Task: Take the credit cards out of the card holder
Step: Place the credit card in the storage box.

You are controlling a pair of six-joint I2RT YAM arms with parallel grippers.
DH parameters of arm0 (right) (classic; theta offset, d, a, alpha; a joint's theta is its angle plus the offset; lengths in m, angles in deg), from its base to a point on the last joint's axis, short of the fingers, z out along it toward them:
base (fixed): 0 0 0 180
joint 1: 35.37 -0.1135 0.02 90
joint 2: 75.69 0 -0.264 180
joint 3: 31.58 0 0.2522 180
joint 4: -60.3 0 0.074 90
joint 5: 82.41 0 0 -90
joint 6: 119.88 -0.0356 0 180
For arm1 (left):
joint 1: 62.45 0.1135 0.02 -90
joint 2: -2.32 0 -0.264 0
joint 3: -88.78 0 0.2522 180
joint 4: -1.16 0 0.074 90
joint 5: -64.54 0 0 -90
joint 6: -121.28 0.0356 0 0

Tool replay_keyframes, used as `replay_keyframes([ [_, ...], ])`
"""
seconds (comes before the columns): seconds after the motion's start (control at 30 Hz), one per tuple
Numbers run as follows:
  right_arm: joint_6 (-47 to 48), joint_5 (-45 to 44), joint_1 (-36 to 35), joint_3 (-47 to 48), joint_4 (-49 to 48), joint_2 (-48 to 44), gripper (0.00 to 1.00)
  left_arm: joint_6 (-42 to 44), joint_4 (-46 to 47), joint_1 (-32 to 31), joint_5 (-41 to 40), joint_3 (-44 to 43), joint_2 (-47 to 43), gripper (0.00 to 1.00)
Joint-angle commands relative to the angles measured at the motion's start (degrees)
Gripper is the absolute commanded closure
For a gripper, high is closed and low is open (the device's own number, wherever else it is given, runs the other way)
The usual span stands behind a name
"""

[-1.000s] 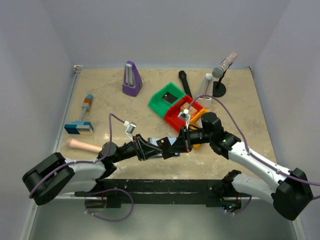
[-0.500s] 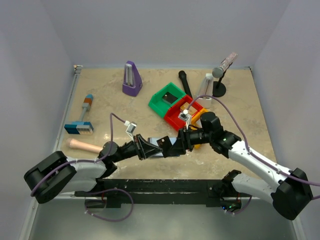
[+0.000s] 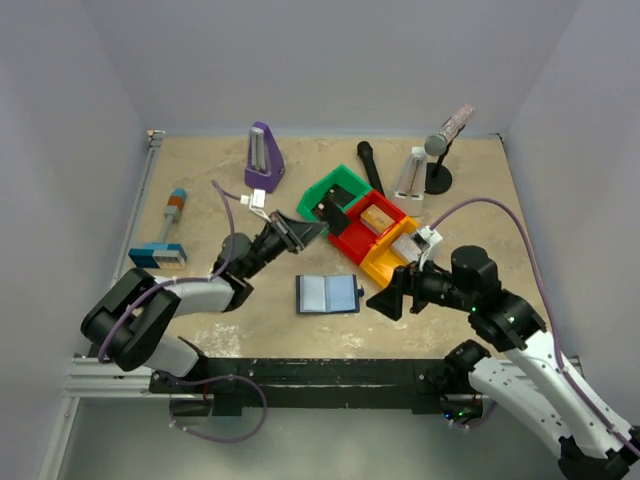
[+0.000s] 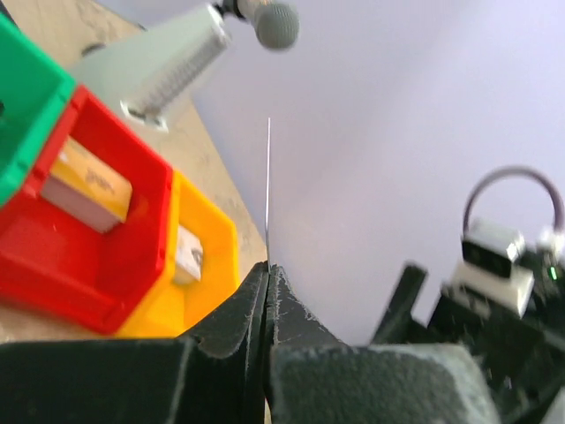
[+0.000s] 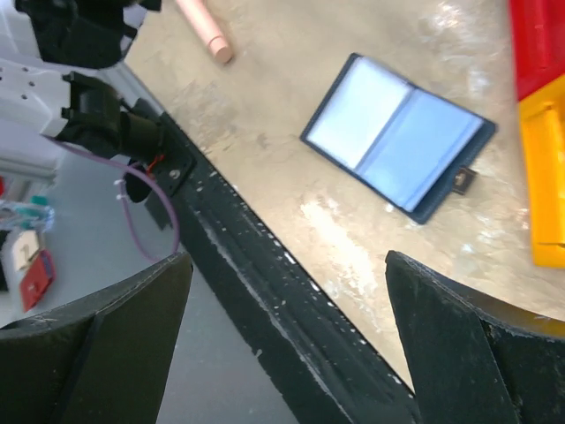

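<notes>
The card holder point(image 3: 327, 294) lies opened flat on the counter point(image 3: 200, 180), its pale blue inner panels facing up, close to the front edge and between the two arms; neither arm touches it. In the right wrist view its small snap tab point(image 5: 461, 179) sticks out from one edge.

The left fingers point(image 4: 267, 274) are clenched together on a credit card point(image 4: 268, 190). The left wrist view catches it edge-on, a thin upright line rising from the fingertips, so the colour of its face cannot be told. From above, these fingers sit beside the green bin point(image 3: 335, 195), well apart from the card holder.

The right fingers point(image 5: 477, 344) are spread wide and released, grasping nothing, just to the right of the card holder and near the yellow bin point(image 3: 390, 258).

The green, red point(image 3: 352, 238) and yellow bins stand in a touching diagonal row. The red one holds a tan block point(image 3: 376, 216). A purple metronome point(image 3: 263, 158) and a microphone on a stand point(image 3: 445, 140) stand toward the far side. A peach cylinder point(image 5: 203, 31) lies near the front edge
</notes>
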State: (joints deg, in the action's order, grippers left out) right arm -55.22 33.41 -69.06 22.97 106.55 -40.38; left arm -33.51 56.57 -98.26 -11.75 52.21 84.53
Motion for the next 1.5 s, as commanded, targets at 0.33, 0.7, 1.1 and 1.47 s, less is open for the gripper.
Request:
replay_keyframes([
  [0.33,1.9,-9.3,0.0,-1.0,4.8,-8.2,0.07,-0.5,-28.8,2.9,-12.5,-30.7,17.4,1.0],
  [0.7,0.3,-10.0,0.0,-3.4,2.2,-9.1,0.07,-4.7,-36.0,4.3,-17.3,-41.4,26.0,1.0],
  [1.1,-0.2,-9.7,0.0,-4.3,2.5,-10.5,0.07,-6.8,-39.1,4.4,-17.1,-44.8,31.8,1.0],
  [1.47,-0.8,-9.8,0.0,-5.0,2.9,-12.0,0.07,-6.2,-41.8,4.3,-15.3,-49.2,36.2,1.0],
])
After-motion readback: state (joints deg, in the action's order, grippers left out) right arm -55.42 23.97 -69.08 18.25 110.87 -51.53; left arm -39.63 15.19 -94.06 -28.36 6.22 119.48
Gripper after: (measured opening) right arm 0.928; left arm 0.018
